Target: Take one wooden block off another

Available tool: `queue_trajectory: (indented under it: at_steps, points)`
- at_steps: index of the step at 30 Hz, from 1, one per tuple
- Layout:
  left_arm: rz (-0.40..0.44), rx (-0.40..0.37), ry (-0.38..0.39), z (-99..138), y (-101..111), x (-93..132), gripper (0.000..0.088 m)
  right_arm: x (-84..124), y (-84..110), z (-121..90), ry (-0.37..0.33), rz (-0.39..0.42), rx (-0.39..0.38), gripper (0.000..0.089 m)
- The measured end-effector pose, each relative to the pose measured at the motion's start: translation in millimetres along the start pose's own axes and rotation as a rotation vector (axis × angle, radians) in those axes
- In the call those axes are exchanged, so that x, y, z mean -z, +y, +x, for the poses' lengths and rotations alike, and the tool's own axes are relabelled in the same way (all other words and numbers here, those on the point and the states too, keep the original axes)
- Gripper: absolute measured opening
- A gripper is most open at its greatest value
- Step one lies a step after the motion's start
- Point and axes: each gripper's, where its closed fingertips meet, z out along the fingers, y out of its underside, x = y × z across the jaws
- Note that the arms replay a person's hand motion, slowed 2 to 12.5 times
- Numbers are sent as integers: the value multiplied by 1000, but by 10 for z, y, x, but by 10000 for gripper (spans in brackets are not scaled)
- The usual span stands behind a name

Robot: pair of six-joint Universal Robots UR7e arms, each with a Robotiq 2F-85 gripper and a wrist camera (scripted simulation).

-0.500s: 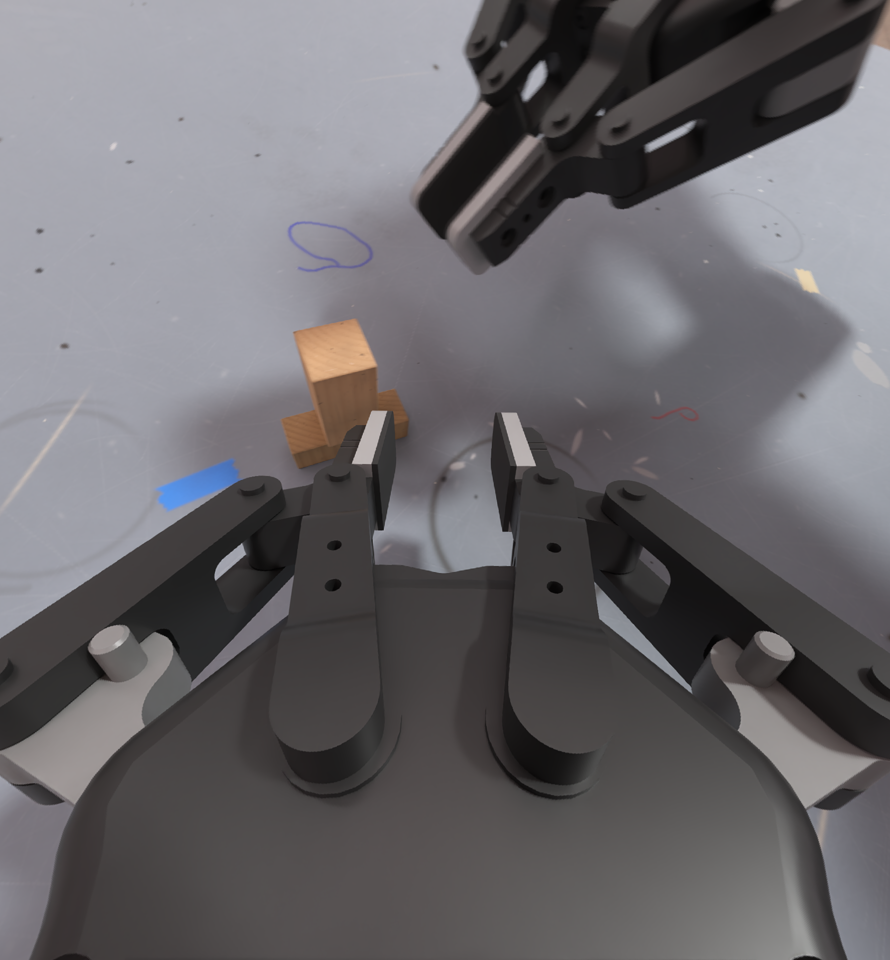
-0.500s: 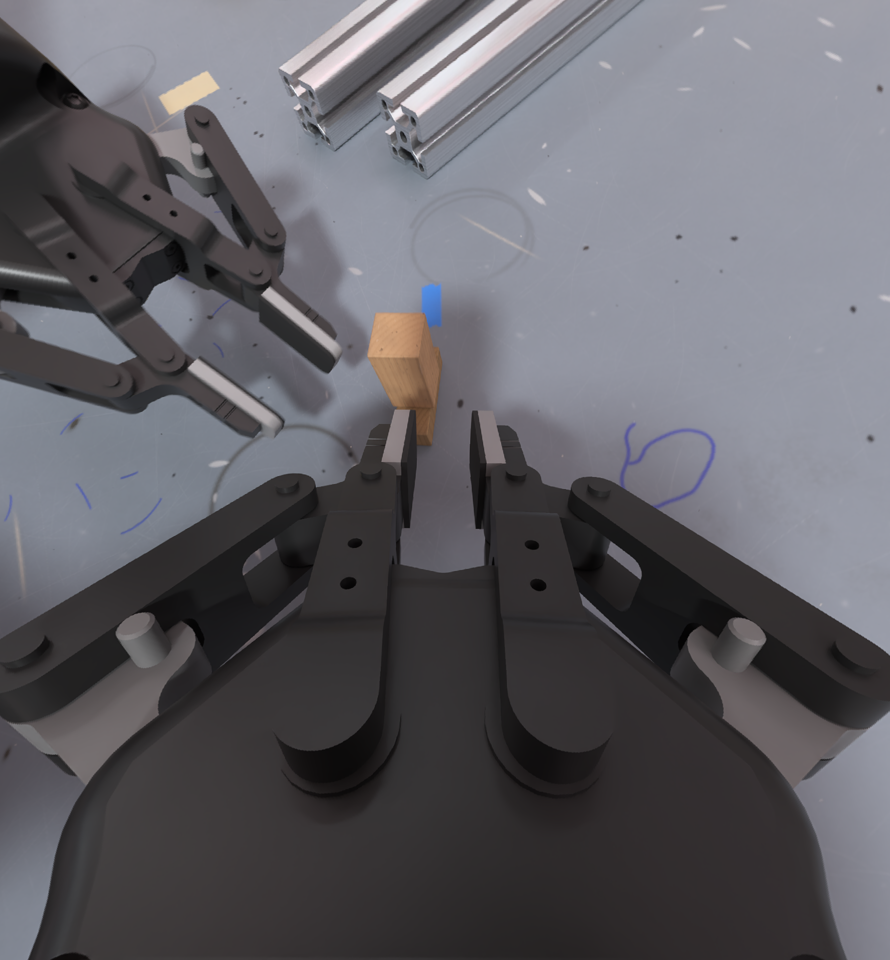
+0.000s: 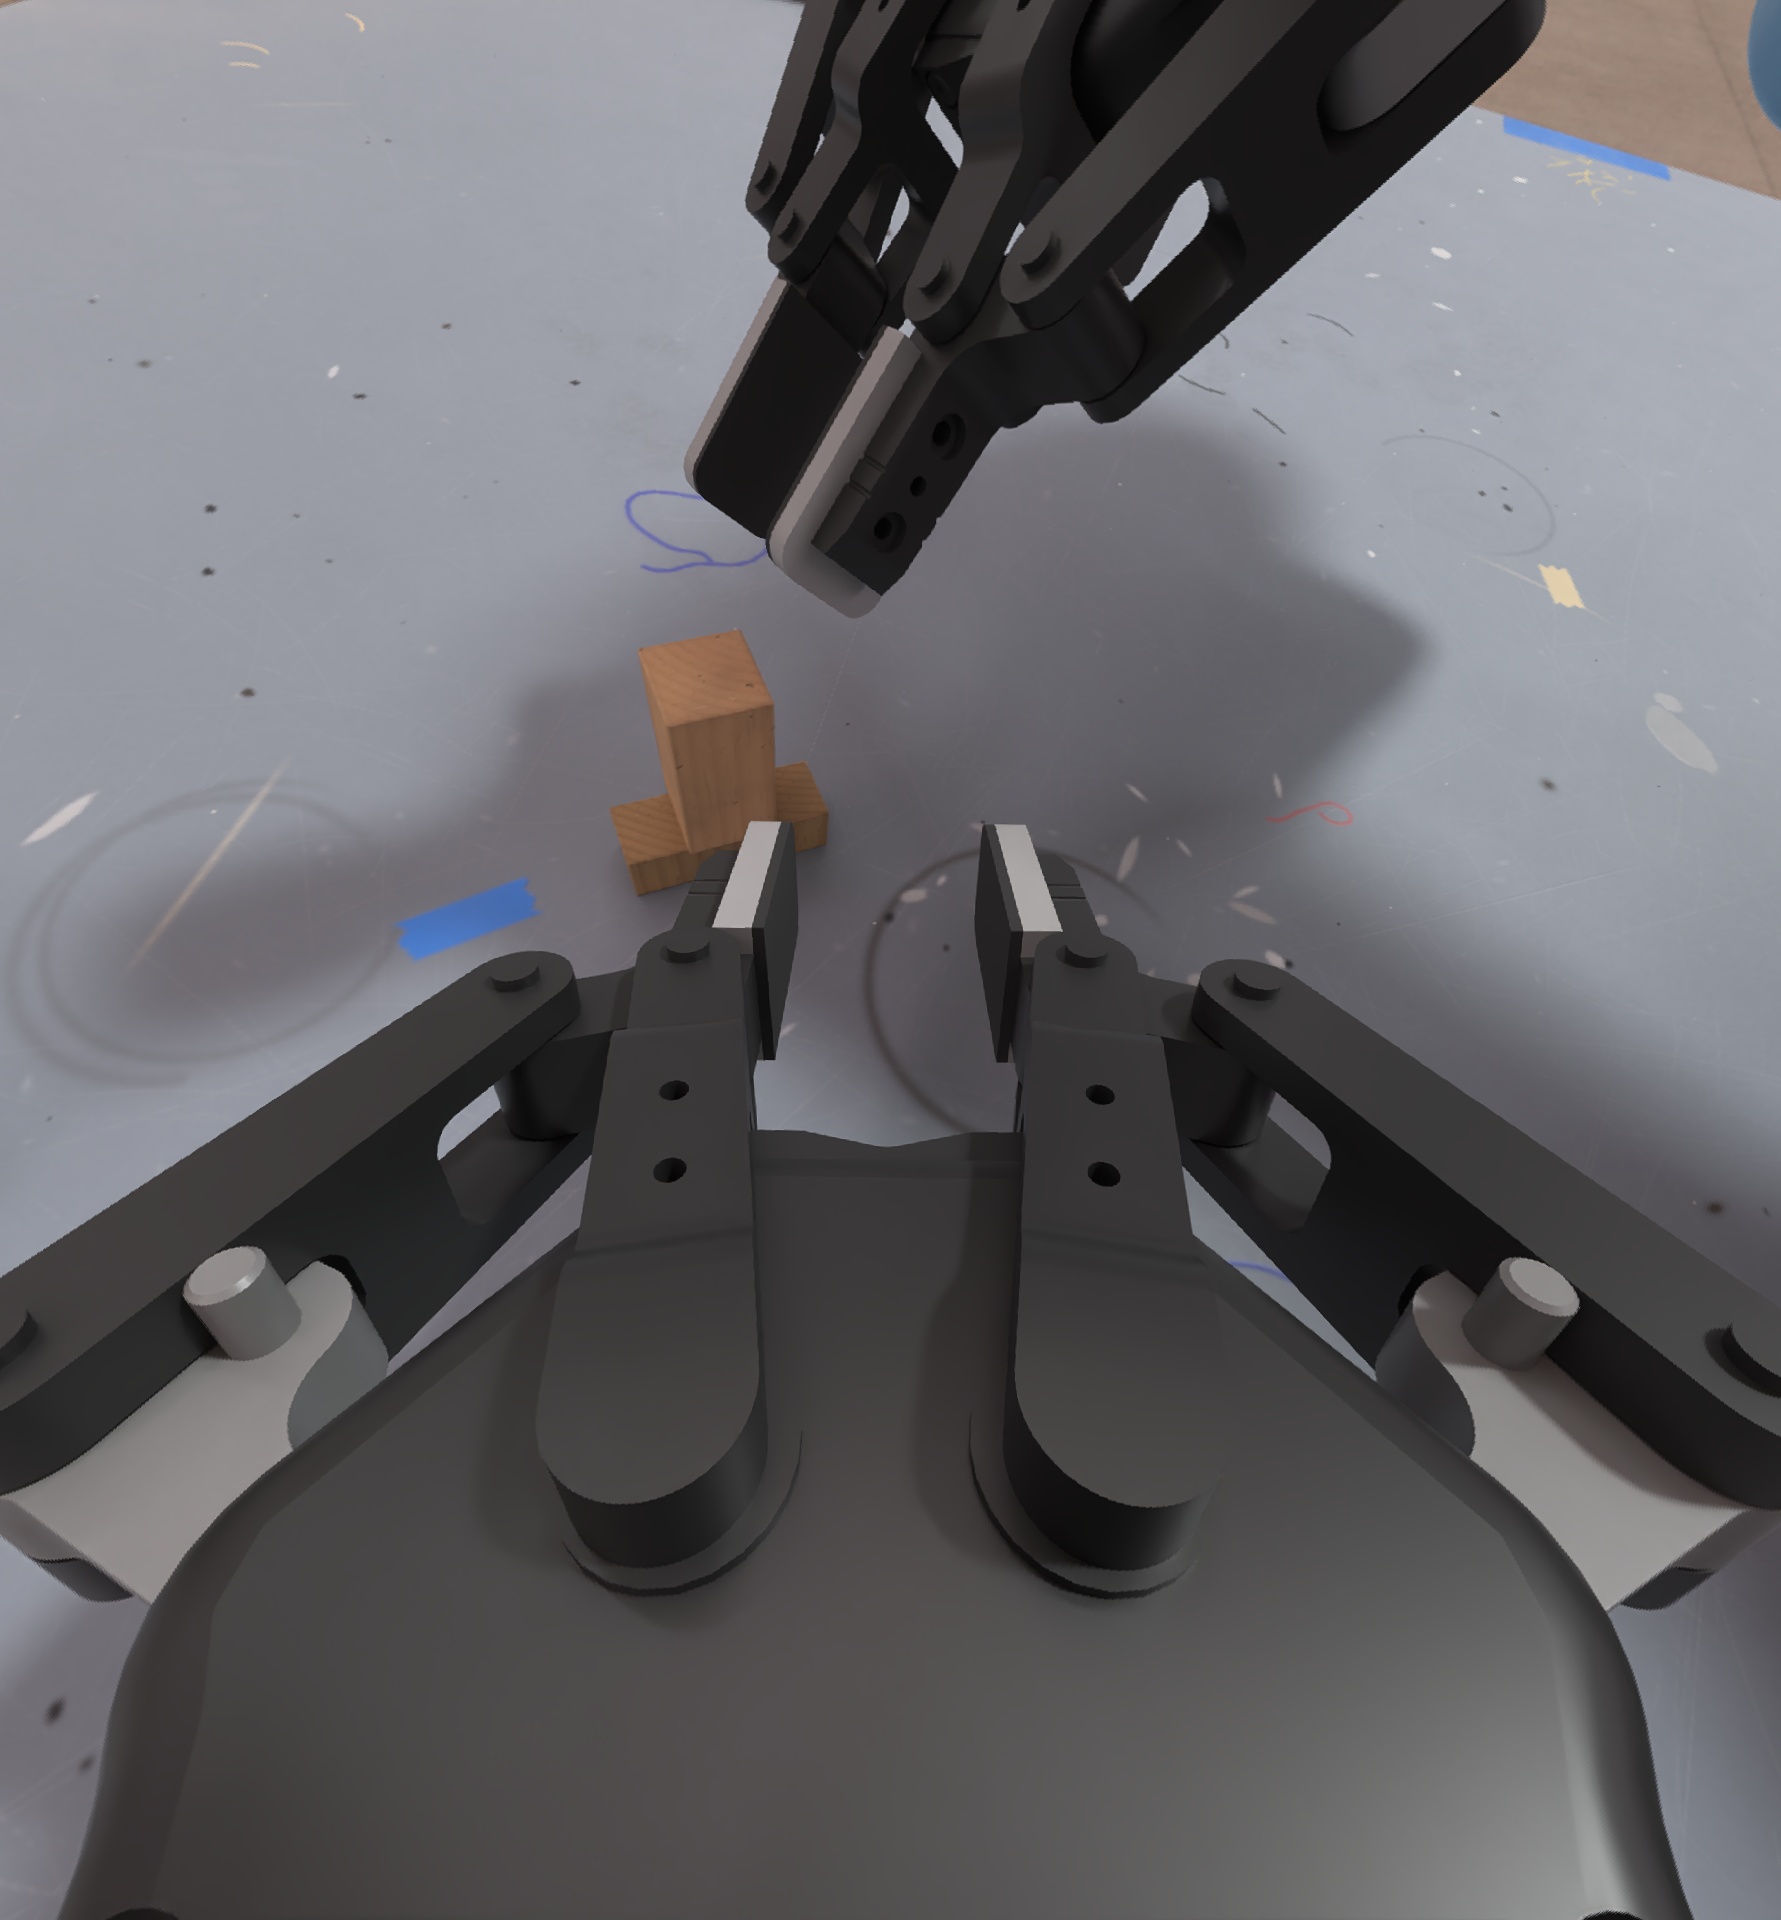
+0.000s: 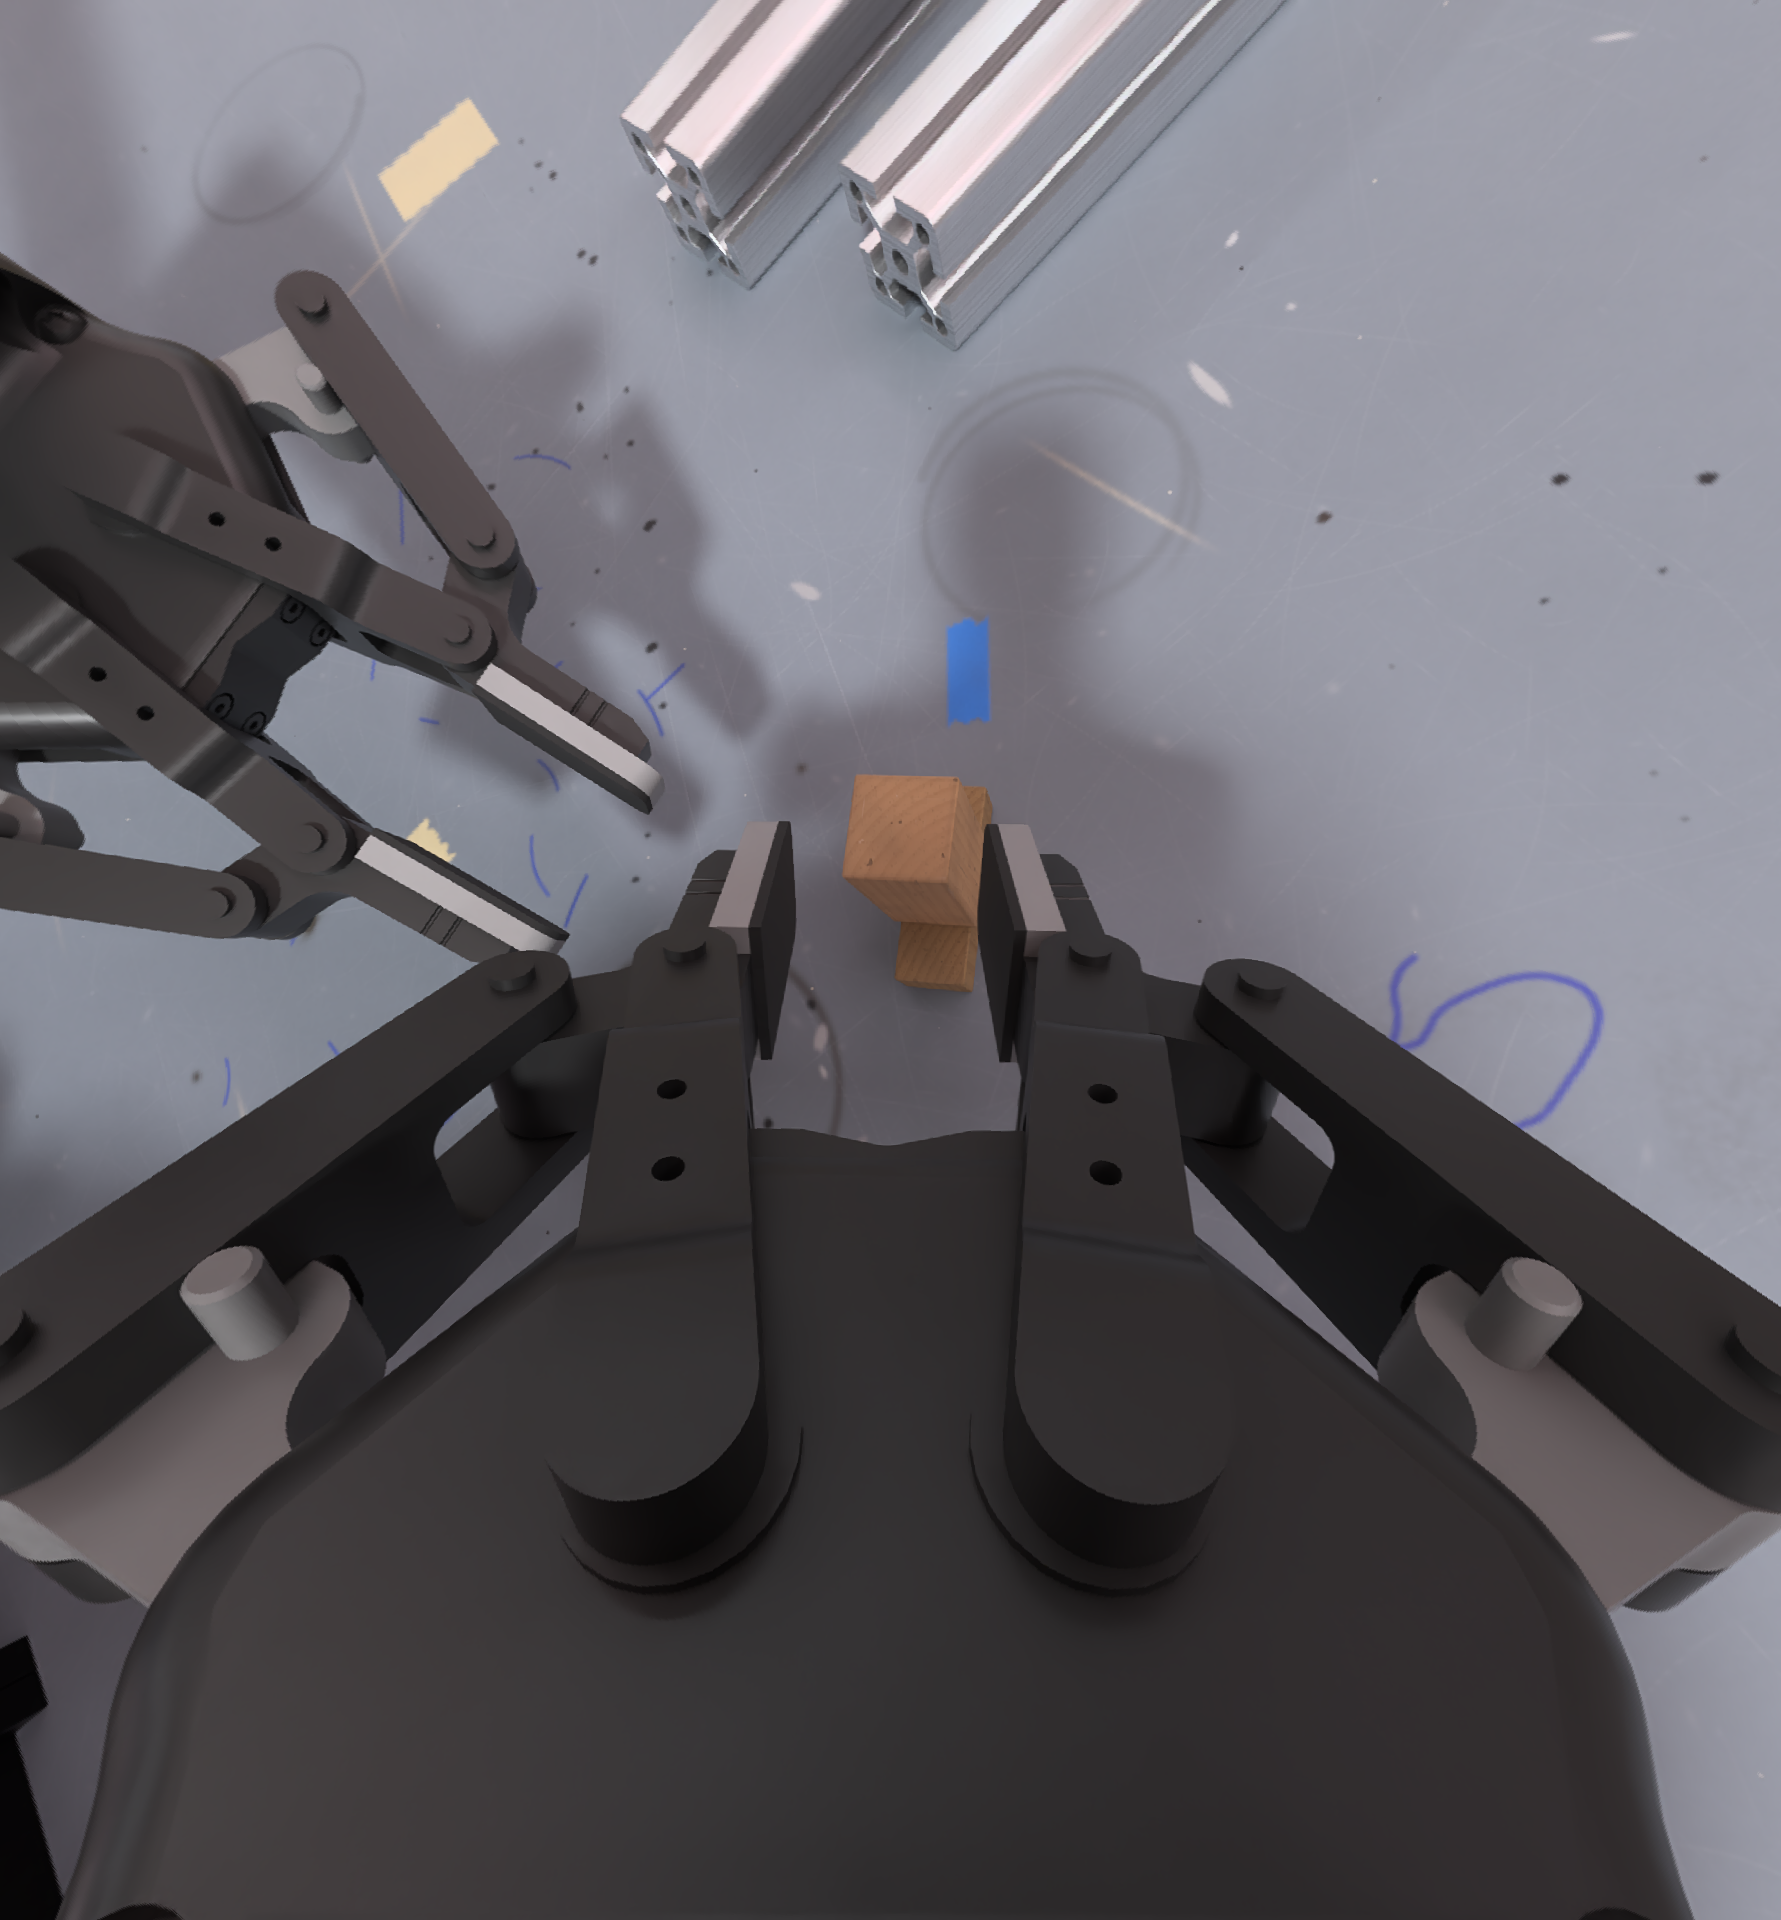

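Note:
An upright wooden block (image 3: 711, 748) stands on a flat wooden block (image 3: 657, 847) on the grey table. My left gripper (image 3: 886, 894) is open and empty, low and just right of the blocks; its left fingertip (image 3: 751, 873) overlaps the flat block's near end. My right gripper (image 4: 891, 883) is open and hovers above the stack. From its view the upright block (image 4: 901, 842) shows between the fingers, close to the right one, with the flat block (image 4: 933, 956) below. In the left wrist view the right gripper (image 3: 824, 509) hangs above and behind the upright block, apart from it.
Two aluminium profiles (image 4: 969, 156) lie at the far side. A strip of blue tape (image 3: 470, 917) lies near the blocks and shows in the right wrist view (image 4: 967, 670) too. The left gripper (image 4: 574, 842) is close on the left there. The table edge (image 3: 1644, 135) is at the top right in the left wrist view.
My right gripper has come closer over the stack and its jaws have opened a little wider, so the upright block now shows between its fingers. My left gripper has barely moved.

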Motion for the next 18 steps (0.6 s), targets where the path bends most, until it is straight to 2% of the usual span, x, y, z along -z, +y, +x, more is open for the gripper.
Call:
queue_trajectory:
  at_steps: [6, 10, 14, 18]
  points:
    - [4, 19, 13, -55, 20, 44, 312, -106, -61, -11, 33, -73, -4, 370]
    - [-8, 20, 45, -40, 43, 40, 311, -171, -47, 49, 66, -154, -7, 387]
    - [-26, -1, 61, -43, 71, 45, 310, -207, -23, 118, 86, -239, -24, 391]
    - [-31, -31, 59, -65, 83, 68, 306, -236, -19, 108, 77, -309, -47, 386]
